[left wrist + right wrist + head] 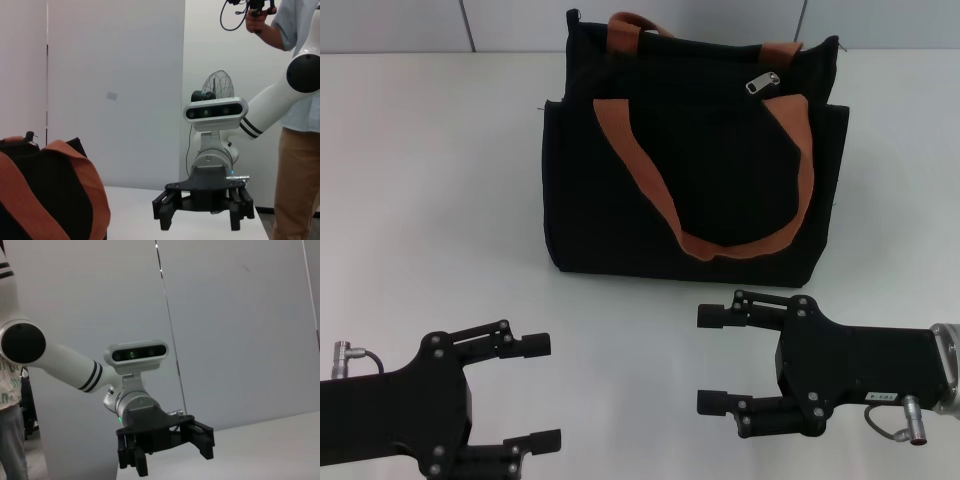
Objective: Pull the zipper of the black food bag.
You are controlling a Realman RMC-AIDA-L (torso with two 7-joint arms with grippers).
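Head view: a black fabric food bag with rust-orange strap handles (695, 160) is seen standing upright on the white worktop (430, 190), well ahead of both claws. Its silver metal zipper pull (763, 82) lies on the top edge, toward the bag's right end, far beyond the right claw (715, 358) and slightly to its right. How much of the zip is closed cannot be told from this angle. The right claw is held wide open and empty, low over the worktop just short of the bag's front face. The left claw (542, 393) is likewise spread open with nothing in it, nearer the robot and off to the bag's left.

Left wrist view: the bag's orange handle and black side are shown close by, while the right claw (200, 220) is seen across the worktop, open and free of any load.

Right wrist view: the left claw (172, 452) is seen from opposite, fingers apart, nothing held; the bag is not shown.

With both claws apart from the bag, the scene would fit either an approach to the zipper or a withdrawal after pulling. Were a pull still wanted, a claw would have to be raised to the bag's top edge and closed finely on the small pull, the bag being steadied.
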